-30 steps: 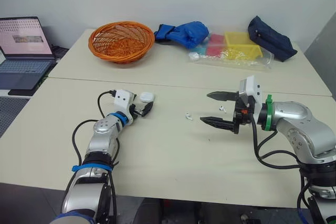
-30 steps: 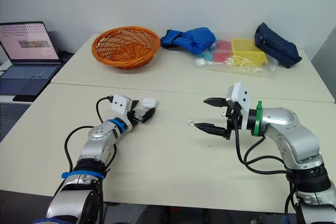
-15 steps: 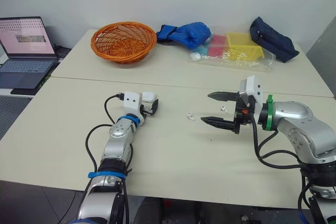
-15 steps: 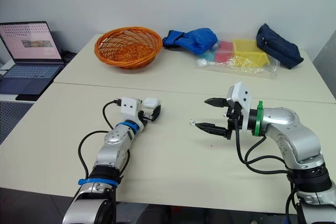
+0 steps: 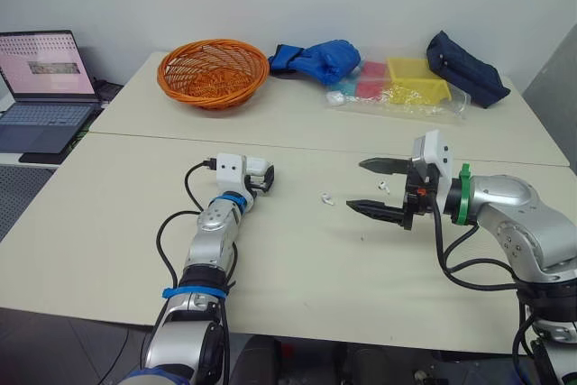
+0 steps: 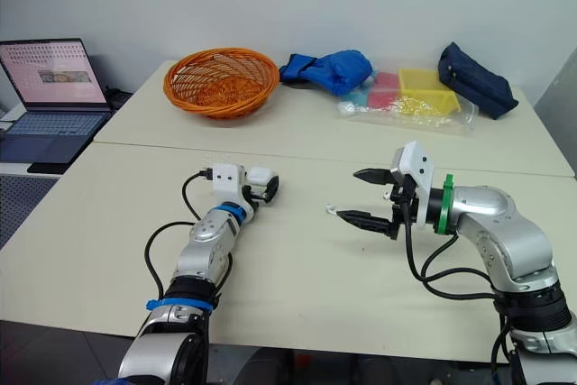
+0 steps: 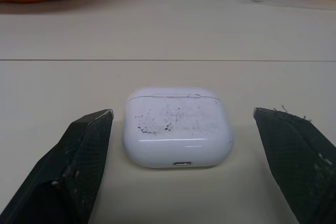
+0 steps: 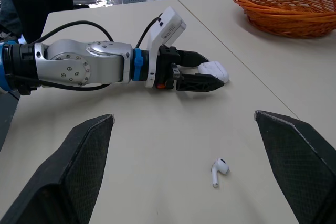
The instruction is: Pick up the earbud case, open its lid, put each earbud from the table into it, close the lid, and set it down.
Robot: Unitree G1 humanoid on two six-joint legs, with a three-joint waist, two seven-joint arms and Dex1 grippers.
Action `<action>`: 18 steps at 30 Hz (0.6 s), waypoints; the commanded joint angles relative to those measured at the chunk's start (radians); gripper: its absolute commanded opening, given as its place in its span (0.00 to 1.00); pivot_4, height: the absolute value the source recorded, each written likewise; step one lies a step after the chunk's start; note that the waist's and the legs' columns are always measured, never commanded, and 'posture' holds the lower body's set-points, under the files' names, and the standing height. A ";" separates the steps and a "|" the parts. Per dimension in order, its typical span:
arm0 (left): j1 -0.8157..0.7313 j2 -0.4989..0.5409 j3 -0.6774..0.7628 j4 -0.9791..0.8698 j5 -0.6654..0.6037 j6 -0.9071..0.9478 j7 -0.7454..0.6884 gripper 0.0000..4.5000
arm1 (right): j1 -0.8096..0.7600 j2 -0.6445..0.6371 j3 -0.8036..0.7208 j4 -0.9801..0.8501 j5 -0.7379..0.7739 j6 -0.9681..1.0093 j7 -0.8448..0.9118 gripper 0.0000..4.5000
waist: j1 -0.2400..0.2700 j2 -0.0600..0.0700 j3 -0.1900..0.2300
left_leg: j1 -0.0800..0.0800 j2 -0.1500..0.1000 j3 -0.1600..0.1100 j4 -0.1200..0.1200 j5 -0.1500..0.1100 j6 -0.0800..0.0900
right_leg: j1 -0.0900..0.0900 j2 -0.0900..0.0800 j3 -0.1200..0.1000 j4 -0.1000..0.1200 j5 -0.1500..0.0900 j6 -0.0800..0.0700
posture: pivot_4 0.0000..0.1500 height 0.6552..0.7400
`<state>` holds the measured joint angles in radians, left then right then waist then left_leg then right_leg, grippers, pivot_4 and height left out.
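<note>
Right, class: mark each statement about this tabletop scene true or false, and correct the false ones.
1. The lid of the white rounded plastic earbud case is shut. True.
2. The left gripper has lifted the case off the beige table. False: the case lies on the table between the gripper's open fingers, with a gap on each side.
3. A small white earbud lies on the table between the two grippers. True.
4. The right gripper is shut on an earbud. False: its fingers are wide open and hold nothing.
5. The orange woven basket stands at the robot's far right. False: it stands at the far left.
</note>
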<state>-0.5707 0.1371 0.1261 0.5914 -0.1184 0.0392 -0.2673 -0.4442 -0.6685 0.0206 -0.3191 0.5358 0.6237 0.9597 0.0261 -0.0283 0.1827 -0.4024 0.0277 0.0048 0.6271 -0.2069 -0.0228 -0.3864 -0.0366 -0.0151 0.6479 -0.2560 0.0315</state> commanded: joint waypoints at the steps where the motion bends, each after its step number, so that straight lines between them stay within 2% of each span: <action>1: 0.014 -0.021 -0.009 0.017 -0.020 0.041 -0.018 0.80 | -0.009 -0.012 -0.039 -0.037 0.024 -0.002 -0.007 1.00 | 0.000 0.000 0.000 | 0.000 0.000 0.000 0.000 0.000 0.000 | 0.000 0.000 0.000 0.000 0.000 0.000 | 1.00 1.00; 3: 0.015 -0.023 -0.006 0.013 -0.021 0.046 -0.009 0.65 | -0.013 -0.010 -0.037 -0.035 0.022 -0.004 -0.010 1.00 | 0.000 0.000 0.000 | 0.000 0.000 0.000 0.000 0.000 0.000 | 0.000 0.000 0.000 0.000 0.000 0.000 | 1.00 1.00; 14: 0.037 -0.015 -0.009 0.000 -0.005 0.053 0.016 0.01 | -0.013 -0.007 -0.030 -0.030 0.018 -0.009 -0.010 1.00 | -0.001 0.000 0.000 | -0.001 0.000 0.000 0.000 0.000 0.000 | 0.000 0.000 0.000 -0.001 0.000 0.000 | 1.00 1.00; 18: 0.041 0.003 0.003 -0.018 -0.029 0.056 -0.019 0.01 | -0.011 -0.002 -0.033 -0.024 0.019 -0.011 -0.016 1.00 | -0.002 0.001 -0.001 | 0.000 0.000 0.001 0.000 0.000 0.000 | 0.000 0.000 0.001 0.000 0.000 0.000 | 1.00 1.00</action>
<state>-0.5573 0.1414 0.1391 0.5418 -0.1396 0.0574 -0.2681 -0.4451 -0.6675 0.0191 -0.3240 0.5386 0.6265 0.9504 0.0237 -0.0276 0.1821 -0.4029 0.0284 0.0052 0.6273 -0.2070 -0.0228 -0.3869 -0.0359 -0.0146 0.6476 -0.2559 0.0316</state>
